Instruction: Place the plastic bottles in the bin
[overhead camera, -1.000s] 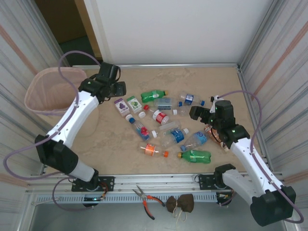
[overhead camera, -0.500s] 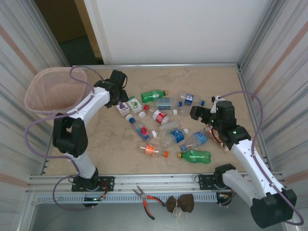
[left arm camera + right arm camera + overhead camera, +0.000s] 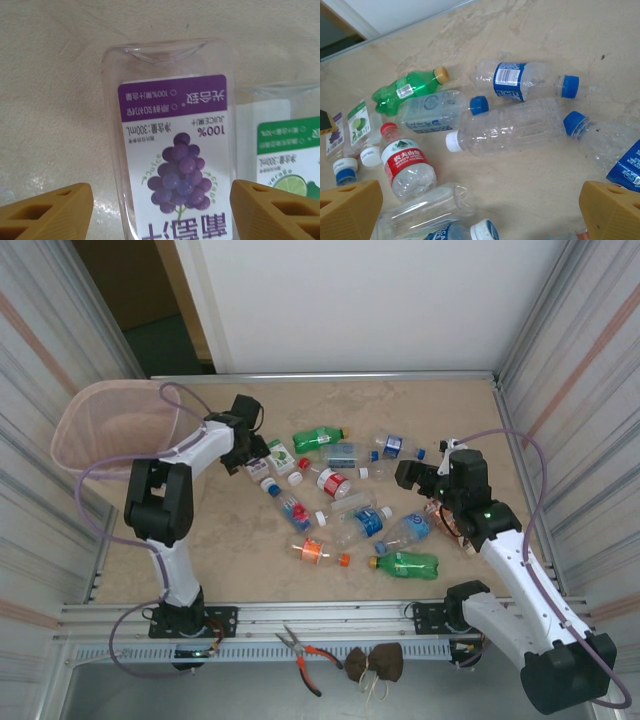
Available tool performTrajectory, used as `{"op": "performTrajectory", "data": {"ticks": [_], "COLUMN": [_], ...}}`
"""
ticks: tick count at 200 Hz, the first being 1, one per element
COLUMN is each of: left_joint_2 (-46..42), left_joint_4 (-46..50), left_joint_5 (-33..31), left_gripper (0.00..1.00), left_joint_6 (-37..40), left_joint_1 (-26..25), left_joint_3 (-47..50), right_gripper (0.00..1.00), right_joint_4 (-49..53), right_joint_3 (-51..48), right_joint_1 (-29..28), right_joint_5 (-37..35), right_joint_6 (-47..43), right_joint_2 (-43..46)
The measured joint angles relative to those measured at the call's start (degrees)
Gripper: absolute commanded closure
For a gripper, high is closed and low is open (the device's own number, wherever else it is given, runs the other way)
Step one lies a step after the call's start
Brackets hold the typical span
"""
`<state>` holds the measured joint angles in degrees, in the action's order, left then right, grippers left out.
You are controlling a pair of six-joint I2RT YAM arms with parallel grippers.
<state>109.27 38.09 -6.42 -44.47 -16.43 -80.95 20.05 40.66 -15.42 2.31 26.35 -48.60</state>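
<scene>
Clear flat plastic bottle with purple grape label [image 3: 172, 150]: lies on the beige table [image 3: 50, 75], between the parted tan fingers [image 3: 50, 205] of the left gripper [image 3: 162, 192]. Long axis runs lengthwise between them, base pointing away from the wrist. Right gripper [image 3: 481, 192]: spread wide above scattered clear bottles [image 3: 505, 130].

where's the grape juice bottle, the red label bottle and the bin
grape juice bottle [image 3: 176, 167], left wrist view, on the grape picture of its label
red label bottle [image 3: 407, 162], right wrist view, on its red label
bin [image 3: 108, 428], top view, on its inner wall
</scene>
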Motion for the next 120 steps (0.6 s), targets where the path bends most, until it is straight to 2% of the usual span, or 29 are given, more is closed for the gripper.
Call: {"op": "performTrajectory", "data": {"ticks": [120], "left_joint_2": [2.84], "left_joint_4": [-3.72], "left_joint_5": [3.93], "left_gripper": [0.25], "left_joint_6": [-0.66], "left_joint_1": [1.07], "left_joint_3": [-0.39], "right_gripper": [0.01], "right_joint_4": [-0.04], "right_joint_3": [0.00], "right_joint_1": [0.35], "right_joint_5": [-0.79], "right_joint_6": [-1.33], "right_joint_2": [-1.16]}}
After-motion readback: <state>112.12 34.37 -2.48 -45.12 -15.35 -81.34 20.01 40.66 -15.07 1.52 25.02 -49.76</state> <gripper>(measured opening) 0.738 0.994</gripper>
